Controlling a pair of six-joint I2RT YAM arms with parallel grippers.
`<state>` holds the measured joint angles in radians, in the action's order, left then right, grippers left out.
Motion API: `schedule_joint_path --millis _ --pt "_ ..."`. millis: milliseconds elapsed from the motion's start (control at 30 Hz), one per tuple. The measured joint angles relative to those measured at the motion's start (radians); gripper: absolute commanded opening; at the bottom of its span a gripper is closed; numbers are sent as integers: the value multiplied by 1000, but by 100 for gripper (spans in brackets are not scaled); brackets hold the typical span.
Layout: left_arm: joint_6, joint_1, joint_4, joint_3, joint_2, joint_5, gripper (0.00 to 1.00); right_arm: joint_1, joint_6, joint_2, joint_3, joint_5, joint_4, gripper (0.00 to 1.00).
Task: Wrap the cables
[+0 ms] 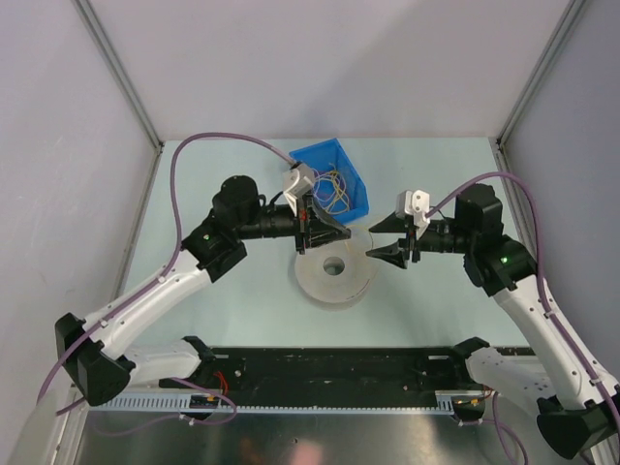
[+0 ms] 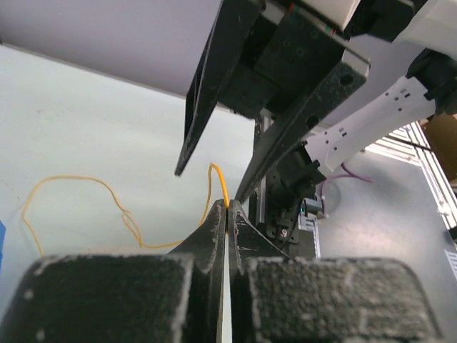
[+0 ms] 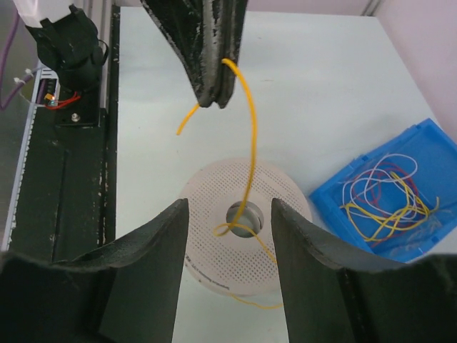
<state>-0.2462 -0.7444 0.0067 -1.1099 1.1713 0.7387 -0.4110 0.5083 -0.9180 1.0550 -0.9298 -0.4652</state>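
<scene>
My left gripper (image 2: 228, 207) is shut on a thin yellow cable (image 2: 216, 171), pinched at the fingertips. In the right wrist view the left gripper (image 3: 213, 96) hangs above a white perforated spool (image 3: 285, 194). The yellow cable (image 3: 251, 143) drops from it in front of the spool's centre hole and loops out over the rim. My right gripper (image 3: 230, 236) is open and empty, its fingers on either side of the spool from this view. From above, the left gripper (image 1: 341, 232) and the right gripper (image 1: 371, 240) face each other over the spool (image 1: 315, 281).
A blue bin (image 1: 356, 170) behind the spool holds a loose tangle of yellow, white and purple cables (image 3: 385, 200). A black rail (image 1: 329, 368) runs along the near edge by the arm bases. Grey walls enclose the table.
</scene>
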Motion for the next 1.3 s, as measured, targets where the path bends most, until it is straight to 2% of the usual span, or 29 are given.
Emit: schedule_joint_path --millis 167,300,567,733,900,1100,1300 --pt "-32 1 85 14 -18 -36 0 -28 -32 -8 0 19 39 73" --pt "-69 2 114 27 -29 -106 0 -79 -47 -8 -2 96 81 77" --pt "-195 4 144 37 -27 -225 0 -335 -38 -51 -2 370 200 65" --pt "-234 3 148 37 -26 -268 0 -416 -29 -81 -4 528 254 56" --pt "-243 3 150 37 -26 -297 0 -428 -33 -87 -4 640 290 55" --pt "-241 3 150 49 -27 -330 0 -398 -70 -81 -5 663 294 67" --pt "-243 3 149 51 -27 -343 0 -342 -126 -65 -5 638 307 55"
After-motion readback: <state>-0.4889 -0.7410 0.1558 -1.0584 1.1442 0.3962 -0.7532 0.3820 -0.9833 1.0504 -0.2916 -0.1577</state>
